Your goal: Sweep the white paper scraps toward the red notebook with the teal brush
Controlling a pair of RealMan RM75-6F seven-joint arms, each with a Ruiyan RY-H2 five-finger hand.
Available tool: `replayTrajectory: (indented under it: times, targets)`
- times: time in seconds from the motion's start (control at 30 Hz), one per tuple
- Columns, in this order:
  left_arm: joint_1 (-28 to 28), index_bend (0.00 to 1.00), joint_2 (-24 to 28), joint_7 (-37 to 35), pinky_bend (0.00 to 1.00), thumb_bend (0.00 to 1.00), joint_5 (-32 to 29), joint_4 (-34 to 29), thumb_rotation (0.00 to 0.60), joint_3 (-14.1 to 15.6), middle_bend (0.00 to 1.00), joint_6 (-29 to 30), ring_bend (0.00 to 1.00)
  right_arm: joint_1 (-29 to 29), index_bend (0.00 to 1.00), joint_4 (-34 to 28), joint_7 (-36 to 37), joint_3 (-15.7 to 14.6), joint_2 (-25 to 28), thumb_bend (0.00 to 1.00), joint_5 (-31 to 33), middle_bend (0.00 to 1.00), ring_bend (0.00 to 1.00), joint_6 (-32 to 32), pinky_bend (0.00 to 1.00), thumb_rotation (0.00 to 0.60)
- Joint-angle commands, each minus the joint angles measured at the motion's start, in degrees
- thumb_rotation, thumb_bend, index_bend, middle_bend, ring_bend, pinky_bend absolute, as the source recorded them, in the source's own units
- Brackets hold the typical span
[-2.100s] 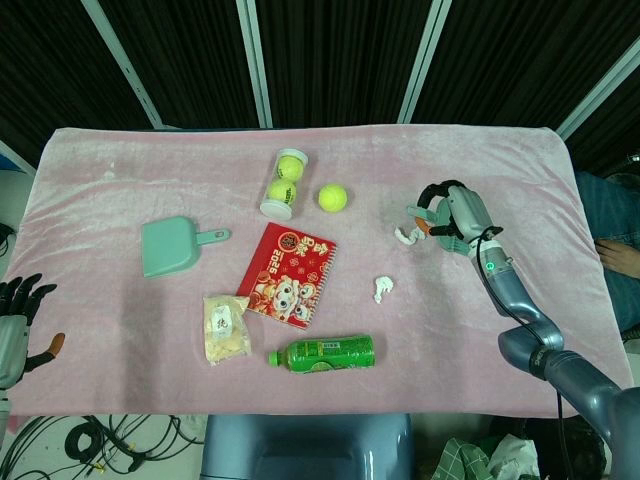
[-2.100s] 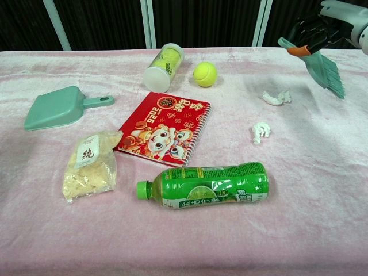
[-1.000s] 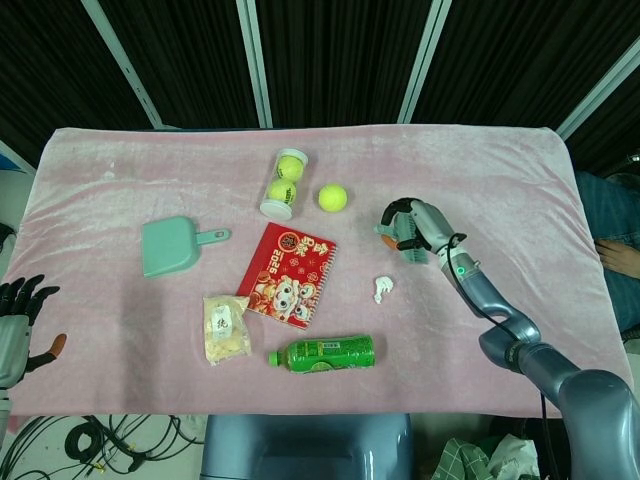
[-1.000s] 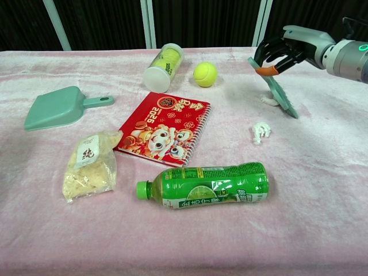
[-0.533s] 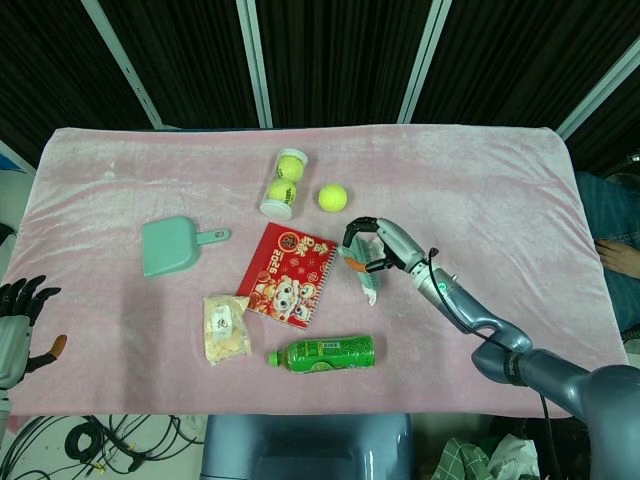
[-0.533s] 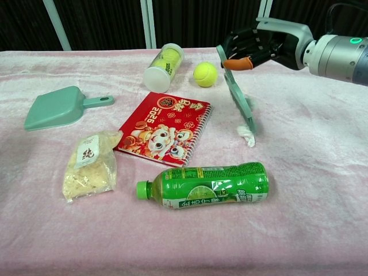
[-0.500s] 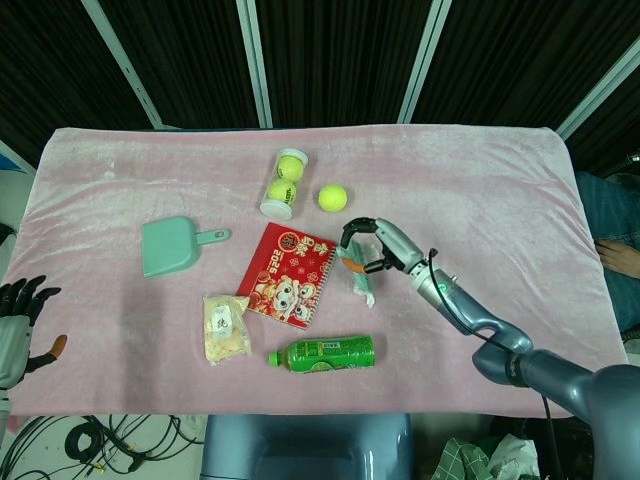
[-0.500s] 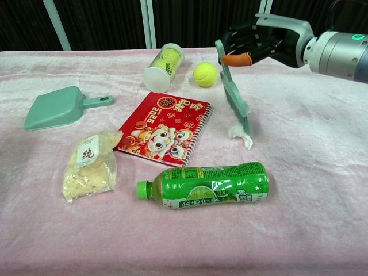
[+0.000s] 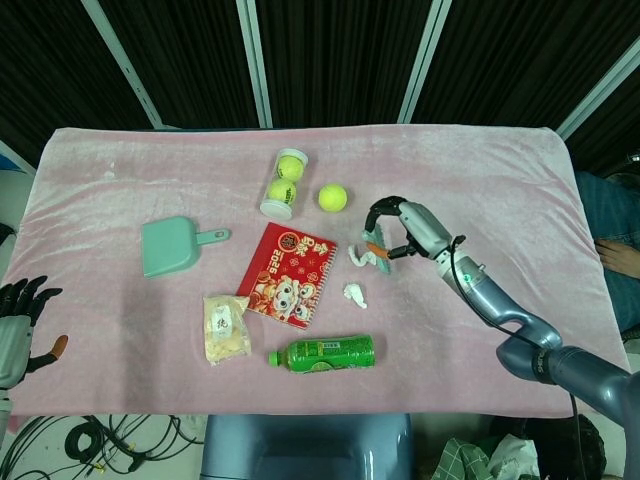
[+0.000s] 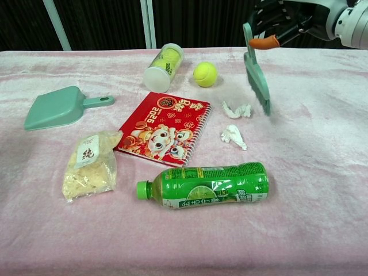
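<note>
Right hand (image 10: pixel 287 23) clamps the teal plastic brush (image 10: pixel 257 80) by its handle, bristles hanging down clear of the pink cloth (image 9: pixel 480 180). Two white paper scraps (image 10: pixel 236 109) (image 10: pixel 233 135) lie just right of the red spiral notebook (image 9: pixel 289 274). Left hand (image 9: pixel 18 318) is over the table's edge, fingers spread, holding nothing.

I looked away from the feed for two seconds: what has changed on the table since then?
The right hand, gripping the brush throughout, swept left across the cloth and has now drawn back with the brush raised. Both paper scraps moved left: one lies just below the bristles, the other nearer the notebook, neither touching it. Dustpan, bottle, ball, tube, bag and left hand stayed put.
</note>
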Motion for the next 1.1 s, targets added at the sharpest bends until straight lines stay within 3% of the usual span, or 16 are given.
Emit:
replayTrajectory:
  times: [0.03, 0.3, 0.43, 0.63, 0.9, 0.97, 1.1]
  targets:
    - [0.00, 0.21, 0.00, 0.08, 0.00, 0.31, -0.06, -0.03, 0.600, 0.01, 0.08, -0.02, 0.00, 0.10, 0.78, 0.31, -7.35, -1.10, 1.15, 0.64, 3.44, 0.52, 0.26, -5.74, 0.16, 0.600]
    - [0.04, 0.21, 0.01, 0.21, 0.00, 0.31, -0.19, -0.20, 0.600, 0.01, 0.08, 0.05, 0.00, 2.05, 0.80, -2.55, -14.51, -2.51, 2.28, 0.64, 5.41, 0.55, 0.27, -13.22, 0.16, 0.600]
    - [-0.03, 0.21, 0.09, 0.07, 0.01, 0.31, -0.26, -0.21, 0.600, 0.03, 0.08, -0.15, 0.00, 2.78, 0.80, -7.85, -12.85, -1.61, 3.51, 0.64, 7.29, 0.56, 0.28, -16.15, 0.16, 0.600]
    - [-0.08, 0.21, 0.21, -0.16, 0.01, 0.31, -0.23, -0.29, 0.600, 0.06, 0.08, -0.27, 0.00, 1.66, 0.81, -10.93, -4.37, 1.31, -0.31, 0.64, 6.45, 0.57, 0.28, -10.74, 0.16, 0.600]
    - [-0.21, 0.21, 0.30, -0.28, 0.01, 0.31, -0.42, -0.32, 0.600, 0.06, 0.08, -0.61, 0.00, 1.57, 0.82, -8.02, -2.30, 2.81, -5.56, 0.65, 4.05, 0.57, 0.28, -4.28, 0.16, 0.600]
    - [-0.27, 0.21, 0.38, -0.52, 0.01, 0.31, -0.57, -0.35, 0.600, 0.02, 0.08, -0.80, 0.00, 1.17, 0.82, -7.96, -0.14, 4.78, -8.33, 0.65, 5.17, 0.57, 0.28, -1.11, 0.16, 0.600]
    - [-0.34, 0.21, 0.54, -0.63, 0.01, 0.31, -0.57, -0.34, 0.600, 0.10, 0.08, -1.02, 0.00, 0.78, 0.82, -8.38, 6.46, 5.97, -8.92, 0.65, 4.16, 0.57, 0.28, 1.89, 0.16, 0.600]
